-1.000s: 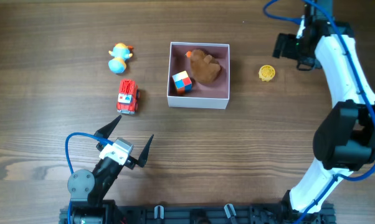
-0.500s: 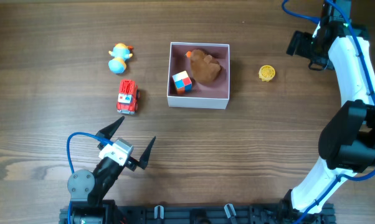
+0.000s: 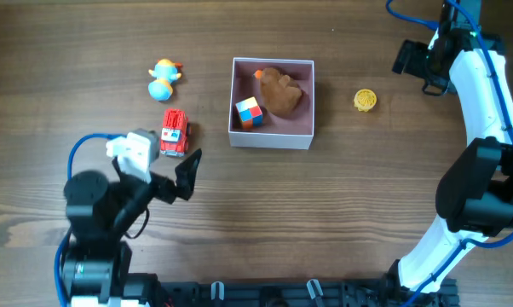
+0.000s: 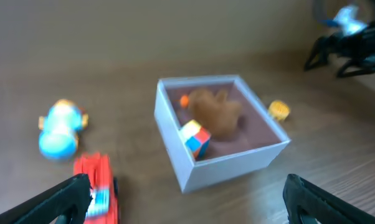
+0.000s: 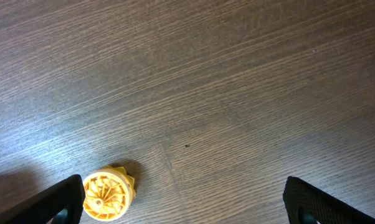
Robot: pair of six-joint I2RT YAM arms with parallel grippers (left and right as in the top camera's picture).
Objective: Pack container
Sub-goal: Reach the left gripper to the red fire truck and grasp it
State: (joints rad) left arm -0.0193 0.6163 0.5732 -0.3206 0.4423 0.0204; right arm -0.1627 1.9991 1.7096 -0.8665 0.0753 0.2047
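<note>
The left gripper [image 4: 186,185] has just swung up from the near edge of the wooden table [image 3: 325,213]. It now hangs just beside the red toy fire truck [image 3: 175,133], its 2 fingers spread wide and empty. The right gripper [image 5: 182,186] has held still for the last half second at the far right, also spread and empty, near the small yellow ribbed disc [image 5: 108,196]. The square white container with a dusty pink inside [image 3: 271,141] sits mid-table, holding 1 brown plush toy [image 3: 280,92] and 1 multicoloured cube [image 3: 249,112]. A blue and yellow duck toy [image 3: 163,79] lies outside, near the truck. We judge that 3 items remain to pack, with the truck likely next.
</note>
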